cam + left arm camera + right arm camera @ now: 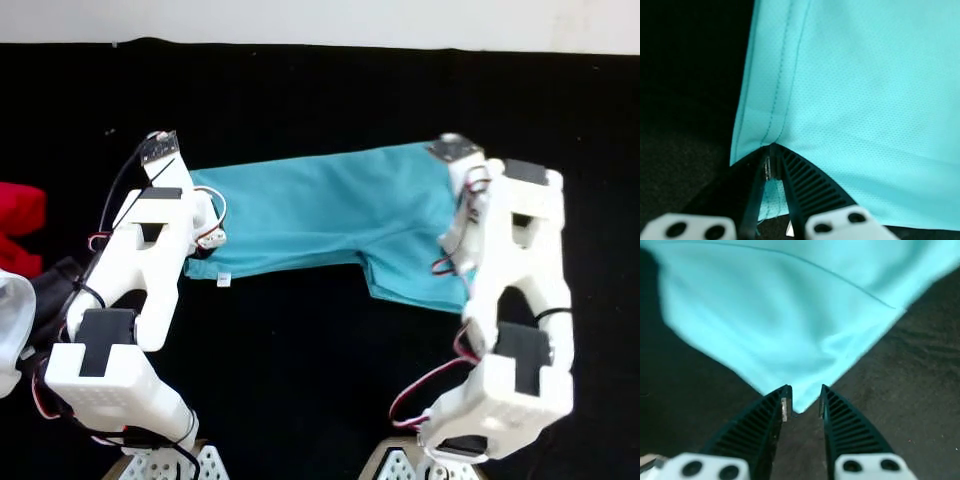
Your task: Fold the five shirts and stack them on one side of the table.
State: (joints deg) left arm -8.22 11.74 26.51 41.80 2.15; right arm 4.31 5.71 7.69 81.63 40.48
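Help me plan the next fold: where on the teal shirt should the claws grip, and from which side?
Probably its two end corners, one claw each, coming low from the arms' side. The teal shirt lies flat, so only edges offer cloth to pinch: the left claw is shut on the stitched hem corner, and the right claw, open, straddles the pointed tip opposite.

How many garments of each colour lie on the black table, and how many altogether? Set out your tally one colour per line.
teal shirt: 1
red garment, bunched at the table's edge: 1
black garment, at the table's edge: 1
white garment, at the table's edge: 1
Total: 4
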